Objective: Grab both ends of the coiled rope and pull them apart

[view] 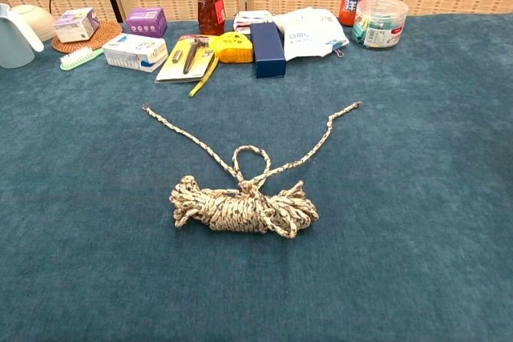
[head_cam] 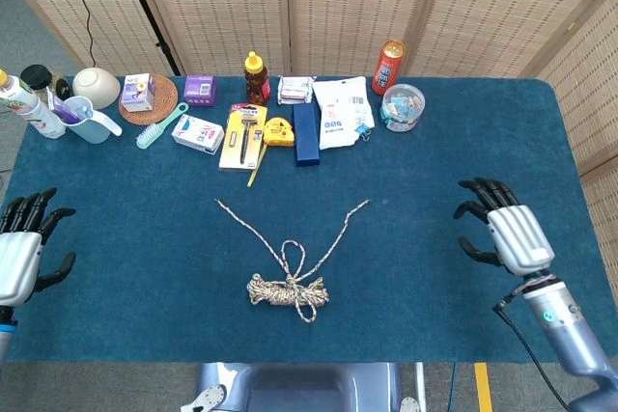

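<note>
A speckled coiled rope (head_cam: 287, 290) (view: 243, 207) lies on the blue table near the front middle, tied with a small loop above the bundle. One loose end (head_cam: 219, 203) (view: 147, 108) runs out to the back left, the other end (head_cam: 364, 203) (view: 354, 105) to the back right. My left hand (head_cam: 21, 248) hovers at the table's left edge, fingers apart, holding nothing. My right hand (head_cam: 506, 233) is over the table's right side, also open and empty. Both hands are far from the rope. The chest view shows neither hand.
A row of items lines the back of the table: honey bottle (head_cam: 255, 78), orange can (head_cam: 389, 67), blue box (head_cam: 306, 133), white packet (head_cam: 343, 111), clear tub (head_cam: 403, 107), tape measure (head_cam: 278, 131), brush (head_cam: 160, 125), cup (head_cam: 89, 123). A folding screen stands behind.
</note>
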Robot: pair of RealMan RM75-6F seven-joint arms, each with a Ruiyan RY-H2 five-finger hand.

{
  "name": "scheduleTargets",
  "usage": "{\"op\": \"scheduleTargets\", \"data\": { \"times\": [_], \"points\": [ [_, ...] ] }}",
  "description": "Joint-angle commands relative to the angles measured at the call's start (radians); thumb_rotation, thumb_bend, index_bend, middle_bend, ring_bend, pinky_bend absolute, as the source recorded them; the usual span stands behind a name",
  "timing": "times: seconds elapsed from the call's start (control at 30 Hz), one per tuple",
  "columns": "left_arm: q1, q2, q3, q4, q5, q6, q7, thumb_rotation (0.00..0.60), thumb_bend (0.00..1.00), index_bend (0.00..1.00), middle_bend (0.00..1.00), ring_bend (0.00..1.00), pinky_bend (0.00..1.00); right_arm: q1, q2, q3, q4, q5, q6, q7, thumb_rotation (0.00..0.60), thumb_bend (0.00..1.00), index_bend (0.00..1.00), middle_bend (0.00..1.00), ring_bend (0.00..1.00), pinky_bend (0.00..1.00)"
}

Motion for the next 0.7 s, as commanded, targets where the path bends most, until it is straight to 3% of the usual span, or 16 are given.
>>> {"op": "scheduleTargets", "data": {
  "times": [0.03,0.7],
  "points": [
    [-0.004,0.002,-0.003,-0.001,-0.002,0.000,0.005,0.600,0.33,0.25,0.06,0.03,0.00,0.069,-0.042,0.020,0.049,-0.002,-0.067,0.020,0.600,0.36,0.42,0.16,0.10,0.08],
    [-0.019,0.080,-0.023,-0.064,-0.013,0.016,0.003,0.600,0.33,0.24,0.06,0.02,0.00,0.300,-0.233,0.009,0.247,0.023,-0.276,0.041,0.600,0.44,0.44,0.15,0.08,0.08]
  ]
}}
